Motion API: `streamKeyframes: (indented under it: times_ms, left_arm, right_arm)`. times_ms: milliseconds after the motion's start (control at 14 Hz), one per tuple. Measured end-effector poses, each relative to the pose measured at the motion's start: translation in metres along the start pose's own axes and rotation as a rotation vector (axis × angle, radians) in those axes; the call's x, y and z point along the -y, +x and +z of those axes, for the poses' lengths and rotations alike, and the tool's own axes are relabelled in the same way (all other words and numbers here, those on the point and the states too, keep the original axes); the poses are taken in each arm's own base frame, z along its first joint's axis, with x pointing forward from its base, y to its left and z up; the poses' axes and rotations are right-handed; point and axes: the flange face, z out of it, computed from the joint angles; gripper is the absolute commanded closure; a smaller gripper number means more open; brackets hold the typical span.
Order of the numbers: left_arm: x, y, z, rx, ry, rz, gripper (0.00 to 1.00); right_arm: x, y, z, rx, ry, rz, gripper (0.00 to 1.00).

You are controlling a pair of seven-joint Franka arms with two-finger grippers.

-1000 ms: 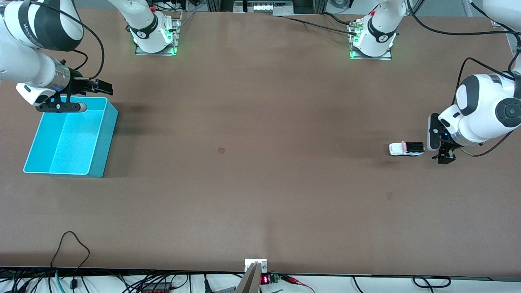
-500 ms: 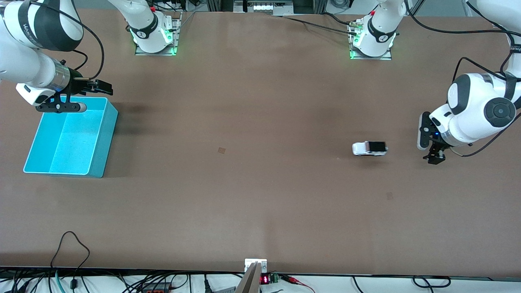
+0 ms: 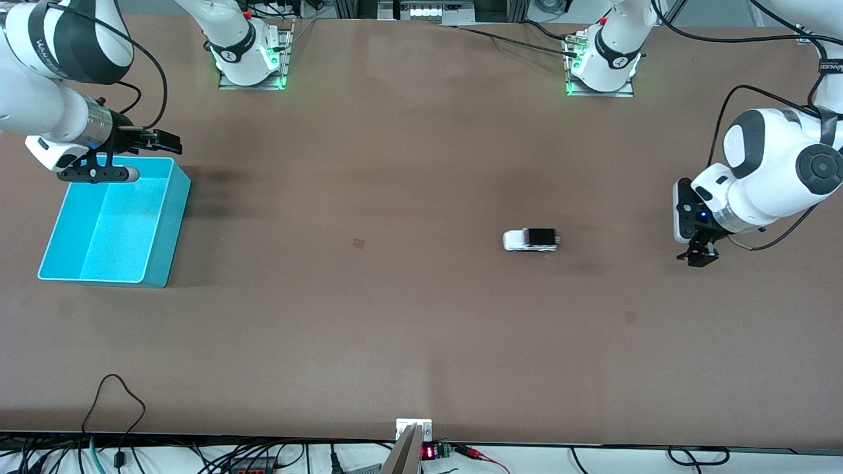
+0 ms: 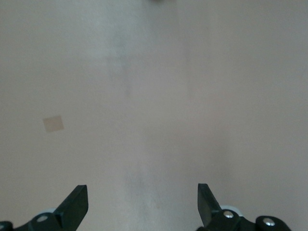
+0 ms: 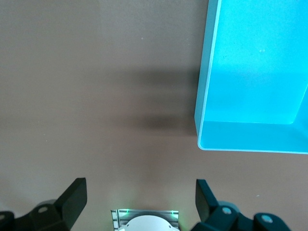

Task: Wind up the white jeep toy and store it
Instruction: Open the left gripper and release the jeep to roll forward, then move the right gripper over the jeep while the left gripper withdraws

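Front view: the white jeep toy (image 3: 531, 240) is seen standing on its wheels on the table (image 3: 421, 342), out in the open toward the left arm's end, well apart from the cyan bin (image 3: 115, 224) placed near the right arm's end edge. The left gripper (image 3: 701, 253) is held empty with fingers spread beside the jeep toward the left arm's end edge. The right gripper (image 3: 164, 139) is held empty with fingers spread just over the bin's corner nearest the right arm's base; that arm waits.

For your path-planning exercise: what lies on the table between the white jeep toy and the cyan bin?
Only bare table and one small square mark lie between the white jeep toy and the cyan bin, as the front view shows.
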Motion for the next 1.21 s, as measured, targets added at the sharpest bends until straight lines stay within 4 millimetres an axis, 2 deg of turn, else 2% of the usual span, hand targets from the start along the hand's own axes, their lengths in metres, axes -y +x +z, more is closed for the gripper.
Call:
streamKeyframes:
  times_ms: [214, 357, 714, 1071, 1214]
  left_arm:
    - [0.003, 0.022, -0.001, 0.0, 0.002, -0.09, 0.0]
    - [0.006, 0.03, -0.005, 0.0, 0.011, -0.187, 0.0]
    - [0.016, 0.033, -0.024, -0.051, 0.044, -0.514, 0.0]
    - [0.019, 0.039, -0.046, -0.077, 0.072, -0.847, 0.0]
    - [0.027, 0.041, -0.06, -0.095, 0.097, -0.954, 0.0]
  right_arm:
    - [-0.001, 0.0, 0.0, 0.0, 0.001, 0.001, 0.0]
    - [-0.002, 0.0, 0.0, 0.001, 0.001, 0.003, 0.0]
    - [-0.011, 0.002, 0.005, 0.012, 0.007, 0.005, 0.0]
    - [-0.011, 0.002, 0.005, 0.011, 0.007, 0.005, 0.0]
    - [-0.011, 0.002, 0.005, 0.011, 0.007, 0.004, 0.0]
